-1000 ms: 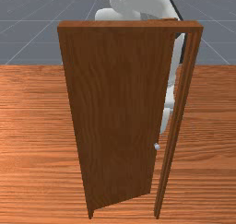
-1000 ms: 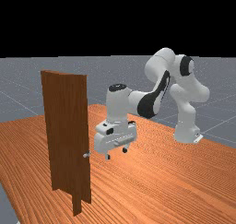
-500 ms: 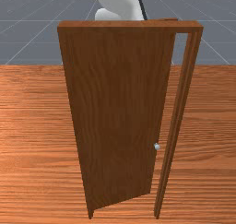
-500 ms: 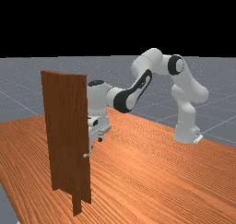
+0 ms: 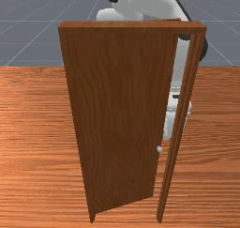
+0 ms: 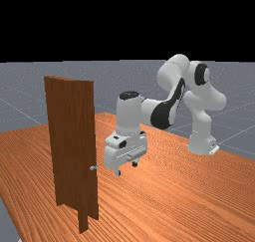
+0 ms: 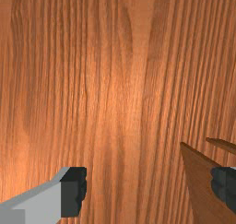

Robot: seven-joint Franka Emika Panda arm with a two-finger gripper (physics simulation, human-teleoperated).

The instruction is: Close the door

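Observation:
Through the far view, my gripper (image 6: 126, 168) hangs right of the brown door (image 6: 72, 141) and its pale knob (image 6: 93, 167), with space between. Its two fingers stand wide apart with nothing between them. The door (image 5: 122, 110) stands ajar in the front view: its free edge is swung back toward the arm, leaving a gap beside the right post. The knob (image 5: 159, 148) sits low on that edge. Part of my hand shows through the gap. In the wrist view my gripper (image 7: 149, 189) is open above the table, and the door (image 7: 203, 186) reaches beneath one finger.
The door frame's top beam (image 5: 131, 27) and right post (image 5: 176, 133) stand between the front view's camera and my hand. Wooden table (image 6: 164, 186) extends below the hand and around the frame.
My hand moved toward the far view's left, partly behind the door, then came back right, close to its earlier place and turned a little. The door has not visibly moved.

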